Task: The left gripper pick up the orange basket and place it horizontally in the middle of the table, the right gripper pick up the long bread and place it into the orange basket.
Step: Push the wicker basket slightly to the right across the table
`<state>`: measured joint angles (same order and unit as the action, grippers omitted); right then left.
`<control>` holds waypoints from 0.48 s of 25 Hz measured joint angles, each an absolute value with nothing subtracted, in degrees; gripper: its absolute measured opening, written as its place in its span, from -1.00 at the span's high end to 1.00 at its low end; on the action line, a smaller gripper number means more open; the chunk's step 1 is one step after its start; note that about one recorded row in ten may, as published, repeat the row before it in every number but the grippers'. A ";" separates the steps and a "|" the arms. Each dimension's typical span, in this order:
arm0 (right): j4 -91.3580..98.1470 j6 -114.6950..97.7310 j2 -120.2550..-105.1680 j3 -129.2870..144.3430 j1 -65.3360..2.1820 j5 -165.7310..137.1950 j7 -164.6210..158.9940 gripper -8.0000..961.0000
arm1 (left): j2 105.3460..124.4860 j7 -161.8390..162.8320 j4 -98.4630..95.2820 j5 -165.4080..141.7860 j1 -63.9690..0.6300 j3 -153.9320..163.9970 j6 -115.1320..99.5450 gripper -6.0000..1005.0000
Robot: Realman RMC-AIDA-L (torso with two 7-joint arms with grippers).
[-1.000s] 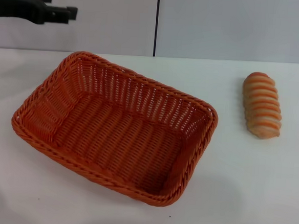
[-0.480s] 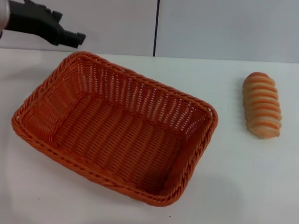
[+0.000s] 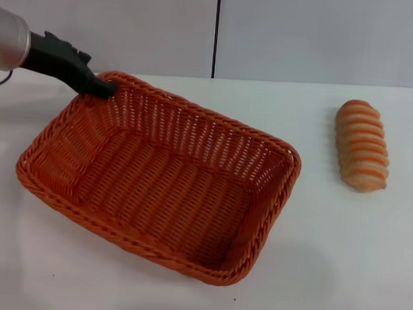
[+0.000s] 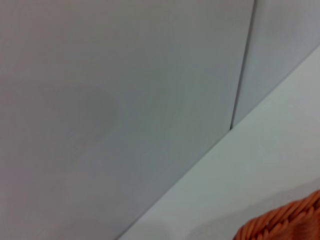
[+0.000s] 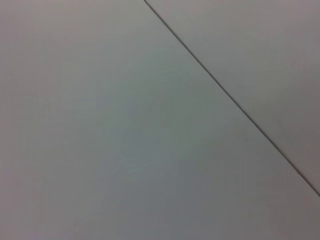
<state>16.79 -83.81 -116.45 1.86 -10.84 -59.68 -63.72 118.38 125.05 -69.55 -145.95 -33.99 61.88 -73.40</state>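
Observation:
The orange basket (image 3: 159, 176) lies slanted on the white table (image 3: 341, 264), left of centre in the head view, and it holds nothing. My left gripper (image 3: 105, 87), black on a silver arm with a green light, reaches in from the upper left; its tip is at the basket's far left corner rim. A bit of that rim (image 4: 285, 225) shows in the left wrist view. The long bread (image 3: 362, 145), banded orange and cream, lies on the table to the right of the basket. My right gripper is out of view.
A grey wall with a dark vertical seam (image 3: 216, 31) stands behind the table. Bare tabletop lies between the basket and the bread and along the front edge.
My left gripper has come down and to the right, from above the table's far left to the basket's far corner rim. Basket and bread have not moved.

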 joint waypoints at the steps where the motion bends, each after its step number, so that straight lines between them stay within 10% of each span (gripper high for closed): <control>1: 16.78 -83.75 -116.45 1.90 -10.89 -59.68 -63.71 -0.63 | 118.39 125.06 -68.95 -146.26 -34.17 62.08 -73.36 -0.56; 12: 16.79 -82.98 -116.28 1.96 -11.24 -59.68 -63.72 -0.63 | 118.54 124.86 -65.17 -146.62 -35.30 63.19 -72.09 -0.53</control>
<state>16.79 -82.98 -116.28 1.96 -11.24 -59.68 -63.72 118.54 124.86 -65.17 -146.62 -35.30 63.19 -72.09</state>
